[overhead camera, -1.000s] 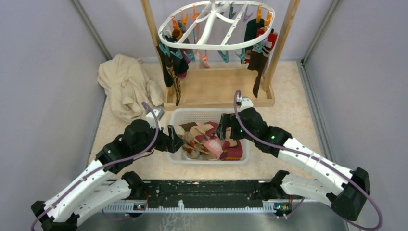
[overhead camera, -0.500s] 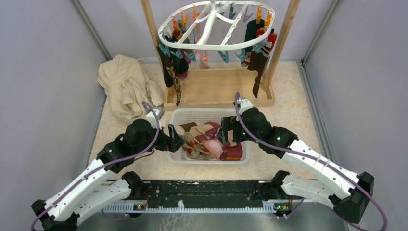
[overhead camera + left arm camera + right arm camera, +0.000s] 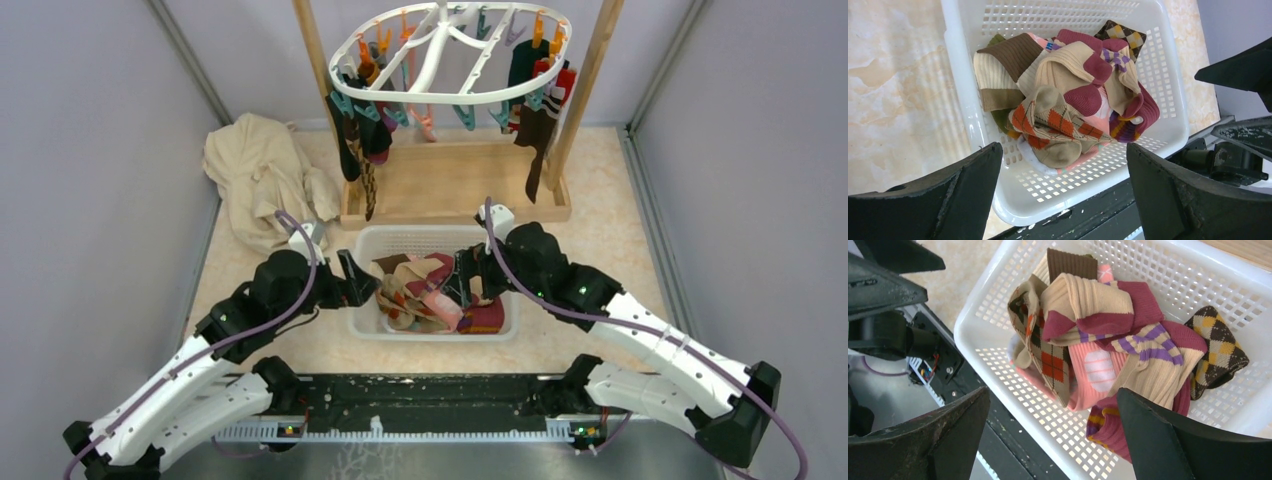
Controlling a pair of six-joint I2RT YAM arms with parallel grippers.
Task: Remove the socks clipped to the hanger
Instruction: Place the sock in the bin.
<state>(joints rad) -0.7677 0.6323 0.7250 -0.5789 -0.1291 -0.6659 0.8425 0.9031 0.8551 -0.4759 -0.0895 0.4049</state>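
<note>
Both arms have shifted slightly at the basket (image 3: 405,243) mid-frame, with our left gripper (image 3: 356,280) and right gripper (image 3: 468,280) spread wide and empty over its pile. Socks (image 3: 535,125) hang clipped on the hanger (image 3: 450,98) at top centre, so we judge more pulls remain.

The light is bright and even and comes from above. Shadows on the table (image 3: 630,200) are soft and faint. Everything looks sharp and clear.
</note>
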